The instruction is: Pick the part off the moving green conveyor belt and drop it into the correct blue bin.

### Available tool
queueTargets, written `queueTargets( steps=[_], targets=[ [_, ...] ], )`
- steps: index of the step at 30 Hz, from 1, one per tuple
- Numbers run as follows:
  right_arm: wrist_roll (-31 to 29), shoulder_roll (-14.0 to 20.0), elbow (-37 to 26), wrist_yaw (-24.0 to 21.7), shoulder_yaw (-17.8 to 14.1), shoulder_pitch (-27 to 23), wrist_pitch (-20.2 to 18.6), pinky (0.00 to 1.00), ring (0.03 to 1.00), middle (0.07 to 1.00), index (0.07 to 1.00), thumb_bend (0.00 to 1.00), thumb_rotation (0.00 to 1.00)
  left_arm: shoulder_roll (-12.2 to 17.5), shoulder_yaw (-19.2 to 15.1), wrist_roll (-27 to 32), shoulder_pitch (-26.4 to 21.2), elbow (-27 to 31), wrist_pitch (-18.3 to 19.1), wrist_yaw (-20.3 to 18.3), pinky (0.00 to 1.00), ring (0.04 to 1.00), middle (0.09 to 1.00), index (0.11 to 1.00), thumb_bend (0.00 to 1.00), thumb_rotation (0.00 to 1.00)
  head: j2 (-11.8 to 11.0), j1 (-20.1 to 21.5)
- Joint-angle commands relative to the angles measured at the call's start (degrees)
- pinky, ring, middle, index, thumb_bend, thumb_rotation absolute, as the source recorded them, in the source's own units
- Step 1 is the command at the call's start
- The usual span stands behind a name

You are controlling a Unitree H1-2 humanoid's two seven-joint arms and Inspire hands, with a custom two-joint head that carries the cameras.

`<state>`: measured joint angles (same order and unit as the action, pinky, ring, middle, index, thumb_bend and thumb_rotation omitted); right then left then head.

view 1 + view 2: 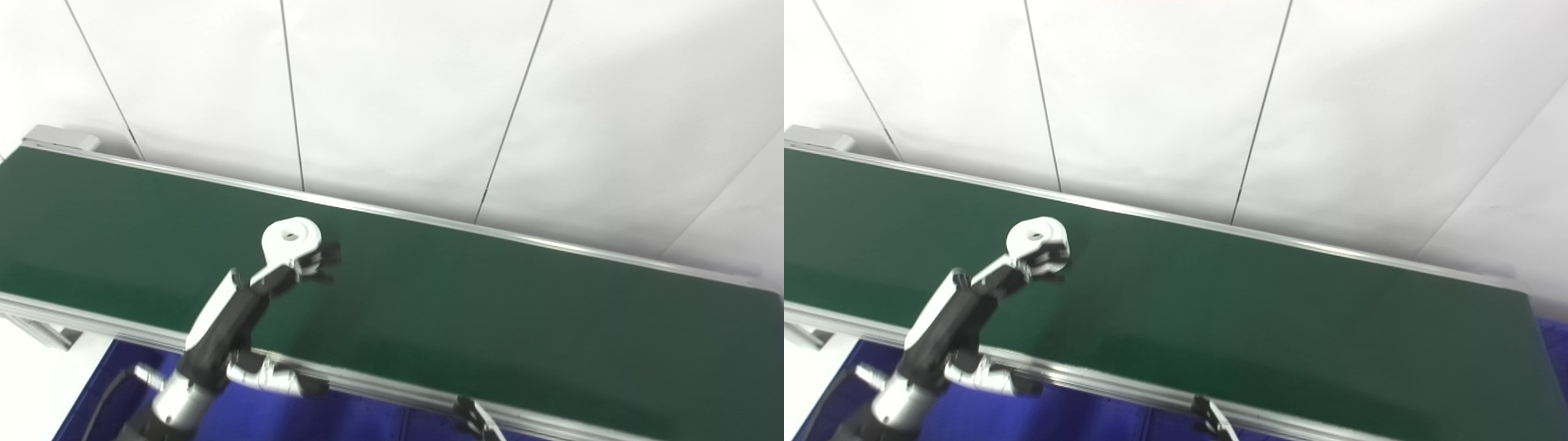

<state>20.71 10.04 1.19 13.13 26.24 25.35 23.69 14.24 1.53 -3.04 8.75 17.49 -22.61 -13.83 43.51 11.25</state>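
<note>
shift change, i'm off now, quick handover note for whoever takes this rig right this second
Left hand: out over the green conveyor belt, fingers open above the white part.
Right hand: only its tip shows at the bottom edge, by the belt's near rail; state unclear.
Done: nothing gripped yet.
Left: grip the part, carry it to a blue bin below the near rail and drop it in.

The left robot hand [986, 285] reaches over the green belt [1243, 306], fingers just above a white part [1036, 236]

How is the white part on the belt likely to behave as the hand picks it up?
The white part looks moulded and rigid, so probably stiff. Its rounded end with a hole may let it pivot in the left hand. It seems light for its size.
</note>
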Motion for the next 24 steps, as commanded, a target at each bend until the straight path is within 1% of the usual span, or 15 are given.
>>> queueTargets(
  steps=[1, 2, 3, 4, 7, 11, 14, 15, 18, 19, 22, 24],
  targets=[
    [-0.18, -0.32, -1.73, 0.15, 0.06, 0.31, 3.18, 0.68, 0.801, 0.862, 0.911, 0.69, 0.44, 0.58, -0.77, -1.55, -3.75, 0.06, 1.13, 1.09, 0.77, 0.858, 0.898, 0.890, 0.73, 0.35, 0.14, -0.18],
    [-0.23, -0.32, -1.67, 0.15, 0.06, 0.26, 3.19, 0.68, 0.802, 0.863, 0.912, 0.68, 0.44, 0.61, -0.82, -1.73, -4.53, -0.29, 1.63, 1.10, 0.79, 0.866, 0.902, 0.894, 0.73, 0.33, 0.17, -0.26],
    [-0.20, -0.29, -1.55, 0.07, 0.08, 0.19, 3.17, 0.68, 0.802, 0.863, 0.912, 0.68, 0.44, 0.85, -0.81, -2.23, -6.15, -1.30, 2.08, 1.06, 0.79, 0.867, 0.903, 0.895, 0.73, 0.33, 0.32, -0.42],
    [-0.17, -0.29, -1.47, 0.00, 0.09, 0.15, 3.19, 0.68, 0.807, 0.865, 0.914, 0.68, 0.45, 1.04, -0.77, -2.59, -7.22, -1.98, 2.34, 1.04, 0.82, 0.879, 0.911, 0.902, 0.73, 0.31, 0.32, -0.42],
    [0.62, -0.38, -1.27, 0.16, 0.05, 0.12, 3.19, 0.69, 0.814, 0.863, 0.916, 0.67, 0.47, 1.35, -0.48, -7.31, -11.94, -4.82, 4.80, 1.43, 0.83, 0.910, 0.931, 0.908, 0.74, 0.31, 0.34, -0.63],
    [1.21, -0.22, -1.36, 1.03, 0.59, 0.00, 3.19, 0.68, 0.807, 0.854, 0.914, 0.67, 0.48, 1.49, 0.28, -12.53, -15.73, -6.95, 8.06, 1.61, 0.85, 0.915, 0.934, 0.908, 0.75, 0.28, 0.58, -0.86],
    [1.12, -0.29, -1.48, 1.08, 0.58, 0.15, 3.22, 0.68, 0.805, 0.854, 0.914, 0.68, 0.49, 1.72, 0.95, -16.41, -17.71, -7.94, 10.59, 1.67, 0.87, 0.915, 0.936, 0.908, 0.76, 0.26, 0.69, -1.37],
    [0.99, -0.26, -1.51, 1.10, 0.64, 0.16, 3.22, 0.69, 0.805, 0.851, 0.914, 0.68, 0.49, 1.81, 1.17, -17.73, -18.21, -8.14, 11.47, 1.67, 0.86, 0.914, 0.940, 0.905, 0.77, 0.29, 0.69, -1.37],
    [0.76, 0.04, -1.47, 1.64, 1.16, -0.02, 3.20, 0.69, 0.803, 0.850, 0.915, 0.68, 0.49, 2.32, 2.42, -23.47, -19.89, -8.39, 16.00, 1.06, 0.82, 0.916, 0.959, 0.908, 0.81, 0.36, 0.84, -1.91],
    [0.72, 0.12, -1.52, 1.74, 1.30, -0.06, 3.19, 0.69, 0.803, 0.850, 0.915, 0.68, 0.50, 2.46, 2.85, -25.04, -20.32, -8.63, 17.19, 1.05, 0.82, 0.915, 0.960, 0.908, 0.82, 0.36, 0.88, -1.94],
    [0.64, 0.23, -1.64, 1.97, 1.55, -0.09, 3.19, 0.68, 0.797, 0.847, 0.915, 0.68, 0.50, 2.87, 4.00, -28.36, -21.09, -9.40, 19.45, 1.28, 0.82, 0.922, 0.971, 0.906, 0.83, 0.35, 1.01, -1.97],
    [0.71, 0.36, -1.73, 2.15, 1.71, -0.06, 3.19, 0.68, 0.795, 0.846, 0.915, 0.68, 0.51, 3.18, 4.83, -30.66, -21.80, -11.21, 19.37, 2.24, 0.84, 0.930, 0.975, 0.901, 0.83, 0.34, 0.98, -1.94]
  ],
)
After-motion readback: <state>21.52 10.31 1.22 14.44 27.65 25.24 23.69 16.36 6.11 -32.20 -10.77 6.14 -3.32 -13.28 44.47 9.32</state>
